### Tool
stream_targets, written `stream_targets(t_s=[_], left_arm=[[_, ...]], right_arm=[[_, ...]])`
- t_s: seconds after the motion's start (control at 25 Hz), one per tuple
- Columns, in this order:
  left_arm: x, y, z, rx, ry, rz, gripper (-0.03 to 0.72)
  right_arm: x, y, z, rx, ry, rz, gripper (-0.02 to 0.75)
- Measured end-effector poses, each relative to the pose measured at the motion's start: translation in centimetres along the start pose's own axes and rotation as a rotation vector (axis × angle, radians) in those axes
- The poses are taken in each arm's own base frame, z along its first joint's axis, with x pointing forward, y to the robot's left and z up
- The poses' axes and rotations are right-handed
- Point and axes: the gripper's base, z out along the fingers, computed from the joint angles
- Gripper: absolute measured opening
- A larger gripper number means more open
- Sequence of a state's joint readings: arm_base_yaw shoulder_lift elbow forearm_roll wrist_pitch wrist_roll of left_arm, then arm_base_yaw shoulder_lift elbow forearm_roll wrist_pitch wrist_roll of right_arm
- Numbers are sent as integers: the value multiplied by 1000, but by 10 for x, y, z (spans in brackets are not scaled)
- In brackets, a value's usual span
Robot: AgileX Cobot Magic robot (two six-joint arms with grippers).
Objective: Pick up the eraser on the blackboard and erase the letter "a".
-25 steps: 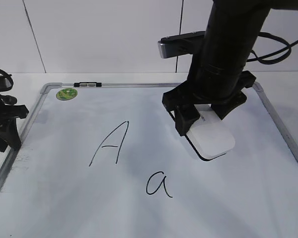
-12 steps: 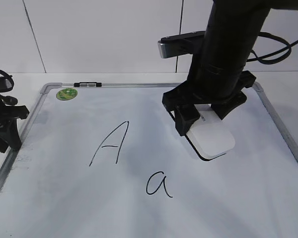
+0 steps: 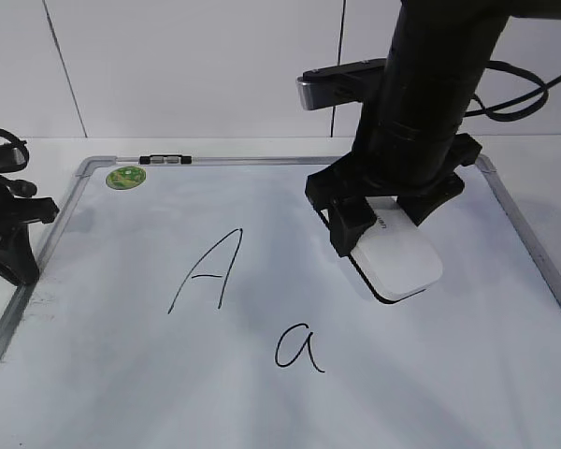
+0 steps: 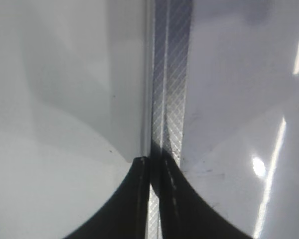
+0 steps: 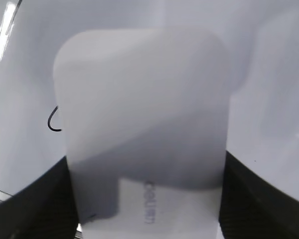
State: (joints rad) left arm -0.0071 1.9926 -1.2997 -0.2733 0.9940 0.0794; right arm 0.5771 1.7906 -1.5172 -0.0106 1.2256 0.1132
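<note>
The right gripper (image 3: 385,223) has its jaws clamped on the two long sides of the eraser (image 3: 398,259), holding the end with the grey lettering, while the free end sticks out past the fingertips toward the near edge of the board. In the right wrist view the eraser (image 5: 144,129) fills the space between the two black fingers (image 5: 35,199), and a short curve of black marker shows just beside its left edge. The black base does not touch the board but is held clear above it. Below and to the left of the jaws, near but apart from the eraser, is the letter "a" (image 3: 299,349), unsmudged. Further left stands the capital "A" (image 3: 208,272). The whiteboard (image 3: 122,393) lies flat under everything.

The left gripper (image 3: 5,234) is well apart, over the board's left frame; its jaws are pressed together with nothing between them, the frame strip (image 4: 170,79) running straight out from the tips.
</note>
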Motion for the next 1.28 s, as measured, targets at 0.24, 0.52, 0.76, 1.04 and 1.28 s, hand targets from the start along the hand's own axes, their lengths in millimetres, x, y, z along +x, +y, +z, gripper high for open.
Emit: stream_targets(t_s=[0.24, 0.52, 0.76, 1.04, 1.28], left_arm=[[0, 0, 0, 2, -1, -1, 17], [0, -1, 0, 5, -1, -1, 17], [0, -1, 0, 7, -1, -2, 17], [0, -1, 0, 8, -1, -1, 17], [0, -1, 0, 12, -2, -4, 17]], right_arm=[[-1, 0, 3, 1, 7, -2, 548], [-6, 16, 34, 4, 85, -49, 548], [-5, 38, 58, 7, 146, -106, 548], [-5, 46, 78, 13, 193, -130, 548], [-5, 47, 94, 19, 230, -132, 548]])
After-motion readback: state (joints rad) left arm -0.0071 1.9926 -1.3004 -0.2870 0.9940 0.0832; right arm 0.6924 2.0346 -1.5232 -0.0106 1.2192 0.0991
